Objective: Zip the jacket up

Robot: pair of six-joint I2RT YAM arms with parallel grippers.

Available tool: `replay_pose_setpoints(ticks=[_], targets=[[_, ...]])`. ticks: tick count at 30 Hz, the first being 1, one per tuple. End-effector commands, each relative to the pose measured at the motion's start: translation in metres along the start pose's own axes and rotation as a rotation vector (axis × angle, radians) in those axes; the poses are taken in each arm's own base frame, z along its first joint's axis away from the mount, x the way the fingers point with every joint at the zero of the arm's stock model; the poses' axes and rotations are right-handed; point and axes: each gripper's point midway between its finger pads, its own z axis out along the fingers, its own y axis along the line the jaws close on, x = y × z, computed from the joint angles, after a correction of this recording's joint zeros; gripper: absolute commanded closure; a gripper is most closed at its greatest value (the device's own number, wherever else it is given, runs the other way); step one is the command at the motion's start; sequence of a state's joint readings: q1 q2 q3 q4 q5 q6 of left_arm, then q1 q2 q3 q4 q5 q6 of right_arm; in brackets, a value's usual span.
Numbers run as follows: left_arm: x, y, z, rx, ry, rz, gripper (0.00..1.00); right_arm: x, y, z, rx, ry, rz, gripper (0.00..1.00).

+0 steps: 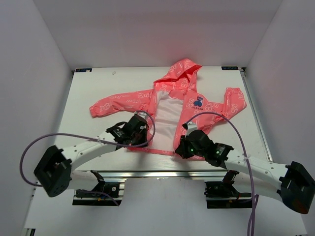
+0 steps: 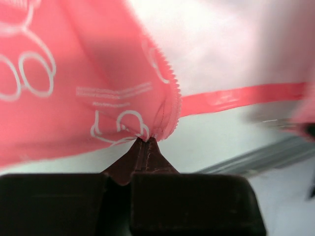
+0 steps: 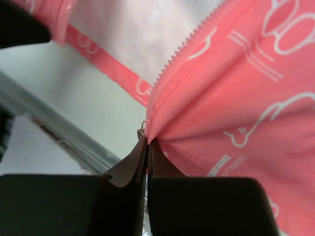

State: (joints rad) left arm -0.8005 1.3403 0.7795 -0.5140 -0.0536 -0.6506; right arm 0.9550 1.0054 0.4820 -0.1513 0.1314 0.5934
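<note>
The coral-pink hooded jacket (image 1: pixel 197 105) lies open on the table, white lining up, hood at the far end. My left gripper (image 1: pixel 141 129) is shut on the bottom corner of the jacket's left front panel (image 2: pixel 123 123), right at the zipper teeth (image 2: pixel 172 98). My right gripper (image 1: pixel 183 145) is shut on the bottom corner of the right front panel (image 3: pixel 236 98), beside its zipper teeth (image 3: pixel 182 54). A small metal zipper slider (image 3: pixel 141 132) shows just left of my right fingertips (image 3: pixel 140 150). The two front edges are apart.
The white table (image 1: pixel 98 83) ends in a metal rail (image 1: pixel 162 174) at its near edge, just on the near side of both grippers. White walls close in the left, right and far sides. Purple cables (image 1: pixel 74 135) loop over both arms.
</note>
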Motion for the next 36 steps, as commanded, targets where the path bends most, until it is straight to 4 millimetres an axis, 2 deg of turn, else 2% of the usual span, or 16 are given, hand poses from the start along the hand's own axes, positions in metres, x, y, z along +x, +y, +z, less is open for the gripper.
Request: replay_pose_setpoints(ticks=[1,5,7,8,10,16,23,36], targets=[[-0.040,-0.037,-0.031,0.184,-0.176,0.034,1.00,-0.021,0.046,-0.010,-0.258,-0.101,-0.070,1.00],[-0.053,-0.065,-0.053,0.339,-0.246,0.056,1.00,-0.040,0.064,-0.017,-0.362,-0.201,-0.083,1.00],[-0.058,-0.078,-0.065,0.417,-0.282,0.063,1.00,-0.043,0.065,-0.019,-0.381,-0.231,-0.084,1.00],[-0.060,-0.081,-0.069,0.443,-0.295,0.061,1.00,-0.052,0.070,-0.022,-0.407,-0.279,-0.079,1.00],[-0.064,-0.090,-0.079,0.508,-0.338,0.065,1.00,-0.059,0.072,-0.026,-0.424,-0.319,-0.075,1.00],[-0.067,-0.090,-0.087,0.538,-0.388,0.063,1.00,-0.079,0.074,-0.036,-0.474,-0.434,-0.043,1.00],[-0.058,-0.094,-0.089,0.601,-0.401,0.123,1.00,-0.095,0.077,-0.047,-0.530,-0.493,-0.026,1.00],[-0.060,-0.095,-0.086,0.598,-0.404,0.127,1.00,-0.102,0.089,-0.044,-0.586,-0.477,-0.030,1.00]])
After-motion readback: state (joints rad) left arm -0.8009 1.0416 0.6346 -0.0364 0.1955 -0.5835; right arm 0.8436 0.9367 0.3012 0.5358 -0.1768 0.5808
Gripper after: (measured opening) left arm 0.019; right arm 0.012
